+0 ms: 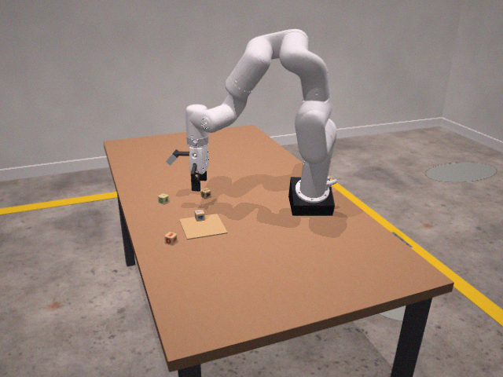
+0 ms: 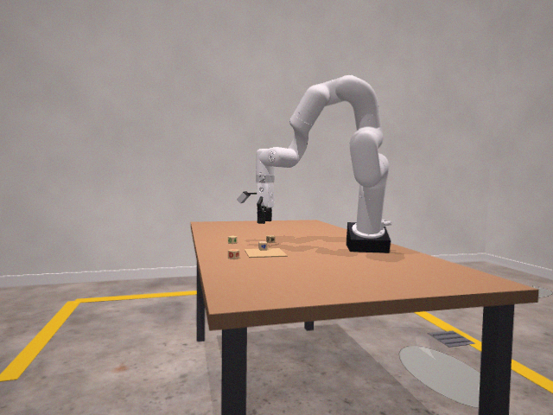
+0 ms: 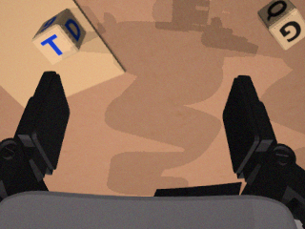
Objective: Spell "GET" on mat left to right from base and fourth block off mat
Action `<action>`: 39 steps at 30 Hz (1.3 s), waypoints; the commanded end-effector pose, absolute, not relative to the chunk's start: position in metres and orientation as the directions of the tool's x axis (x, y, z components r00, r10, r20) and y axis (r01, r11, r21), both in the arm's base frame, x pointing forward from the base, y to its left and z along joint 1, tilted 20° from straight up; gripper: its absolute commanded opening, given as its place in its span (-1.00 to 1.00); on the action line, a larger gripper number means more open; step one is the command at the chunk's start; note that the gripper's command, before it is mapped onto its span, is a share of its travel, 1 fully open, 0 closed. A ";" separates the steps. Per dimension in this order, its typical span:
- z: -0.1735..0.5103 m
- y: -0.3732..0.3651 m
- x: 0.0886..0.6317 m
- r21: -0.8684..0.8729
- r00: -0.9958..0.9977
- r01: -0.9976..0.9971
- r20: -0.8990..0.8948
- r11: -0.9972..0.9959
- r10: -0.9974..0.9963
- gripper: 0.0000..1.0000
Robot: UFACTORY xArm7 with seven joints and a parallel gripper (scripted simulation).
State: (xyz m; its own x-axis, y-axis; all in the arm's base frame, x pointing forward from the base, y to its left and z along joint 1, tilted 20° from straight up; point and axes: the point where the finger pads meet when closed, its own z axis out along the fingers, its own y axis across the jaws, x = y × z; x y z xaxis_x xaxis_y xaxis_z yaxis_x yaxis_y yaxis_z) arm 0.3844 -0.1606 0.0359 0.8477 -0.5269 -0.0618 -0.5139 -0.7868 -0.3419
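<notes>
A tan mat (image 1: pixel 209 231) (image 2: pixel 272 253) (image 3: pixel 19 13) lies flat on the table. A block with a blue T (image 1: pixel 199 214) (image 2: pixel 263 245) (image 3: pixel 59 37) sits on the mat near its far corner. A block with a black G (image 1: pixel 205 192) (image 2: pixel 270 239) (image 3: pixel 285 21) lies on the table just off the mat. A green-lettered block (image 1: pixel 163 198) (image 2: pixel 232 239) and a red-lettered block (image 1: pixel 170 238) (image 2: pixel 233 253) lie on the table off the mat; their letters are too small to read. My gripper (image 1: pixel 196 186) (image 2: pixel 263 220) (image 3: pixel 146 93) is open and empty, hanging above bare table between the T and G blocks.
The brown table (image 1: pixel 284 263) (image 2: pixel 357 277) carries the robot base (image 1: pixel 311 200) (image 2: pixel 368 241) to the right of the mat. The blocks lie near the table's left edge.
</notes>
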 end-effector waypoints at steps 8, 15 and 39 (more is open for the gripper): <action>0.019 -0.201 0.366 -0.305 0.660 -0.740 -0.156 -0.600 -0.735 1.00; 0.011 -0.219 0.355 -0.279 0.549 -0.826 -0.196 -0.491 -0.812 1.00; -0.004 -0.251 0.331 -0.218 0.325 -0.937 -0.255 -0.273 -0.911 0.37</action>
